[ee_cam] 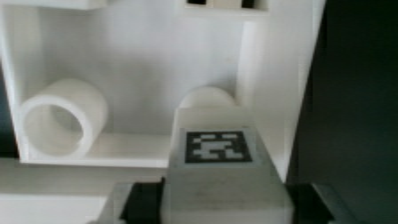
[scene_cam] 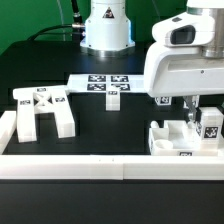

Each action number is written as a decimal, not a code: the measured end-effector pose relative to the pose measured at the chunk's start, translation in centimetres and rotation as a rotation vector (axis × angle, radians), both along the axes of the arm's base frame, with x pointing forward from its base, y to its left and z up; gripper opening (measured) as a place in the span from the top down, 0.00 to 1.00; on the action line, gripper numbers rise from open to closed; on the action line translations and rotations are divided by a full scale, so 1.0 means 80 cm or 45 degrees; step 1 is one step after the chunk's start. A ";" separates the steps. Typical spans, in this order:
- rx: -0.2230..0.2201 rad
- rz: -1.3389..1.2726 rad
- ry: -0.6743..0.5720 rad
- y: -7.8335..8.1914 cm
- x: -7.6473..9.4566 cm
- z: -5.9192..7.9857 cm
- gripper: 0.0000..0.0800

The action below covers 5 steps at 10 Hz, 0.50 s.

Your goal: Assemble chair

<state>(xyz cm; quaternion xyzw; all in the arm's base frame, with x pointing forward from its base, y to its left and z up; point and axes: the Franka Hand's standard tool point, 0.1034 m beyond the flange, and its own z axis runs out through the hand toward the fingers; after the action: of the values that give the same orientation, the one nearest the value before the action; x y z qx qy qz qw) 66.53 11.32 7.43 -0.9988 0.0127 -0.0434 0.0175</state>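
In the wrist view a white chair block with a square tag (ee_cam: 217,146) sits between my gripper's (ee_cam: 222,202) two dark fingers (ee_cam: 146,200), which are shut on its sides. Just past it lies a larger white chair part (ee_cam: 125,60) with a round socket (ee_cam: 63,125) and a second socket (ee_cam: 210,97) partly hidden by the block. In the exterior view my gripper (scene_cam: 190,117) reaches down into the chair parts (scene_cam: 175,138) at the right, beside a tagged upright piece (scene_cam: 210,122). The cross-braced frame (scene_cam: 40,108) lies at the left.
The marker board (scene_cam: 100,84) lies flat in the middle near the robot base (scene_cam: 105,30). A long white rail (scene_cam: 100,165) edges the front of the black table. My arm's white housing (scene_cam: 185,55) hides the area behind the right-hand parts.
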 end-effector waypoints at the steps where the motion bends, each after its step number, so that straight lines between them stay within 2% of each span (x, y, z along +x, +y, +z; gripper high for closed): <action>1: 0.007 -0.083 0.003 0.000 0.000 0.000 0.64; 5: 0.032 -0.539 -0.017 -0.021 0.002 0.000 0.64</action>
<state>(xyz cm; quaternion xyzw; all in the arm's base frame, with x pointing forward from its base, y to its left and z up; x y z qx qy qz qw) 66.72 9.62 7.40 -0.9732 0.2228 -0.0527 0.0206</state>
